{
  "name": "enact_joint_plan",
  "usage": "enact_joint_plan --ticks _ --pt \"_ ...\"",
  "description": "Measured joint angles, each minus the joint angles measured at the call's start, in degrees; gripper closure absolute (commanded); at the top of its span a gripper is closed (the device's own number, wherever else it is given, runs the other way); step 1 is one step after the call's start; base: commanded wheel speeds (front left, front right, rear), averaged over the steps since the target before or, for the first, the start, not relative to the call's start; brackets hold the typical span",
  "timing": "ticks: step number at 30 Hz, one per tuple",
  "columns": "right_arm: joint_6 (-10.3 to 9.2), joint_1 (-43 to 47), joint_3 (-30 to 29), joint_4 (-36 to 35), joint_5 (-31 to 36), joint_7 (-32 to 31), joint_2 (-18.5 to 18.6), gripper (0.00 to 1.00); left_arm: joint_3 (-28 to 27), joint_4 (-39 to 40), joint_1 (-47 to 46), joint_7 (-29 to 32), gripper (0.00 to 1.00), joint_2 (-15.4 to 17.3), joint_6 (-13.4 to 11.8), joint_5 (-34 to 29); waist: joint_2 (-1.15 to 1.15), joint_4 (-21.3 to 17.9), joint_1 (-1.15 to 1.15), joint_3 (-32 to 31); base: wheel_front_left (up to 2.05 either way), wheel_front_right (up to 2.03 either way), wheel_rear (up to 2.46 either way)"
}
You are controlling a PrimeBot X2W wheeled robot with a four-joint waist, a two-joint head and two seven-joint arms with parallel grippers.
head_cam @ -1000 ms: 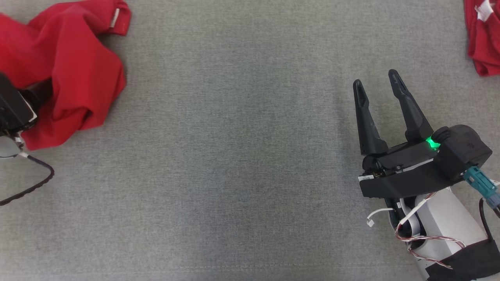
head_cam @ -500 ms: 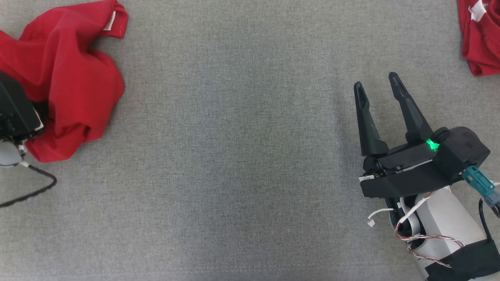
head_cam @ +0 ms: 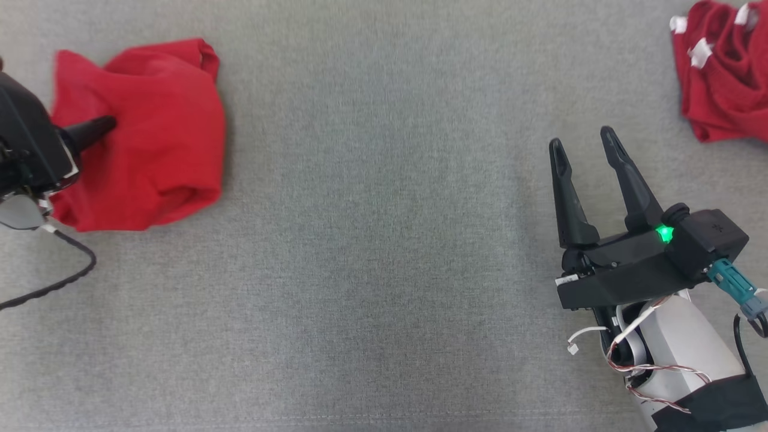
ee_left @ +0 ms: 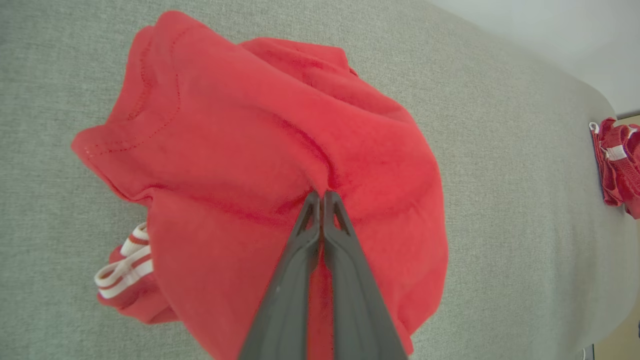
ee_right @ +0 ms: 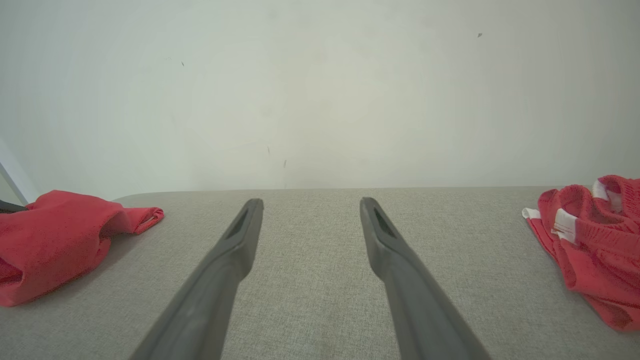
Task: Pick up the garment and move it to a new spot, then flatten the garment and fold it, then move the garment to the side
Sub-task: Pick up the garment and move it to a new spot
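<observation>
While our left gripper (ee_left: pixel 322 197) is pinching a fold of the red garment (head_cam: pixel 150 138) with fingers pressed together, we are holding the bunched cloth at the left side of the grey table (head_cam: pixel 372 240). Our right gripper (head_cam: pixel 581 138) is hovering well apart, fingers spread and gripping nothing, near another red heap (head_cam: pixel 720 90).

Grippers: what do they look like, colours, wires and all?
The right gripper has two long tapering black fingers on a black body with a green light. A teal plug and red-and-white wires meet its pale grey forearm. The left gripper looks alike, trailing a black cable.
</observation>
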State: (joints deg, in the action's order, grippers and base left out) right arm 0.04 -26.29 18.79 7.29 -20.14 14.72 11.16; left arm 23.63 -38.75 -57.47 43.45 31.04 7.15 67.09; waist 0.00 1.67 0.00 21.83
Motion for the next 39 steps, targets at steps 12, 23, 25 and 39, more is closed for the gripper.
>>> enact_joint_plan --ticks 12,23,25,39 --pt "1.53 3.9 -2.3 2.2 -1.1 0.0 -0.8 0.0 2.9 6.0 0.6 -4.8 1.0 -1.7 0.0 3.0 0.0 -0.4 -0.01 -7.4 0.0 0.0 0.0" --pt "2.27 8.7 -4.2 1.7 -1.5 0.0 -0.8 0.0 6.5 14.2 7.4 -11.6 1.0 -6.5 0.0 3.8 -0.01 -3.1 -0.01 -14.0 0.0 0.0 0.0" --pt "2.5 10.0 -4.7 0.7 -1.5 0.0 -0.6 0.0 6.5 15.9 8.2 -14.6 1.0 -9.0 0.0 3.6 0.0 -4.5 -0.01 -15.0 0.0 0.0 0.0" --pt "3.09 11.9 -5.1 -1.6 -1.4 0.0 -1.1 0.0 16.5 9.6 12.7 -32.0 0.0 -27.6 -1.5 -7.3 0.0 -12.9 0.0 -14.5 0.0 0.0 0.0"
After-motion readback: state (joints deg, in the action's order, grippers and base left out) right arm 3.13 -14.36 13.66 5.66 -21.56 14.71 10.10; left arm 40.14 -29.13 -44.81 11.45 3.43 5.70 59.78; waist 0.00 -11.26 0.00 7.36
